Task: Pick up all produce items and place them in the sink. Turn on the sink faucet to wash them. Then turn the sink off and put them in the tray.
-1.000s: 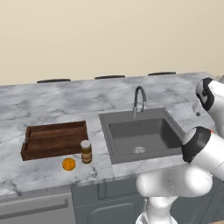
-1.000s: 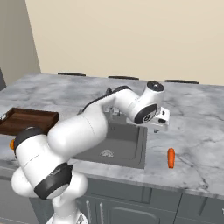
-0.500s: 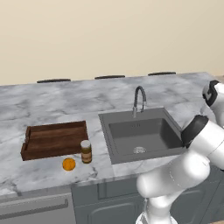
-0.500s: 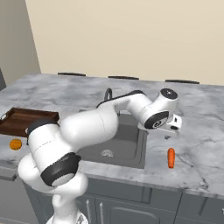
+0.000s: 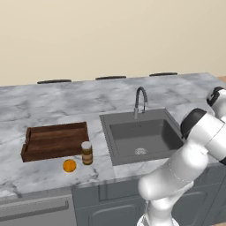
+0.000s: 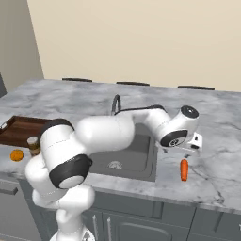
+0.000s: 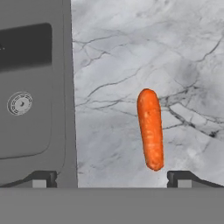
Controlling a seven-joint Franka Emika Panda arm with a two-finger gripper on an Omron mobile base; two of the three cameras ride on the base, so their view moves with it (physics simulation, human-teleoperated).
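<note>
The carrot-like produce item point(image 6: 184, 170) point(image 7: 150, 129) lies on the marble counter just right of the sink point(image 6: 123, 157) point(image 5: 142, 137) point(image 7: 26, 87). My gripper point(image 6: 192, 148) point(image 7: 112, 179) hangs open a little above it, nothing between its fingers; in the hand view the carrot sits right of centre, close to the right fingertip point(image 7: 183, 178). The round orange fruit point(image 5: 69, 165) point(image 6: 17, 155) rests near the counter's front edge, left of a brown jar. The faucet point(image 5: 140, 100) point(image 6: 115, 103) stands behind the sink. The wooden tray point(image 5: 55, 141) point(image 6: 19, 129) lies at the left.
A brown jar with a pale lid point(image 5: 87, 152) point(image 6: 33, 145) stands between the orange fruit and the sink. The round silver drain point(image 7: 19, 103) shows in the basin. My arm arches across the sink's front right corner. Bare marble spreads right of the carrot.
The arm has swung to the right, from over the sink's right edge to above the carrot. The jaws stayed open. Nothing on the counter moved.
</note>
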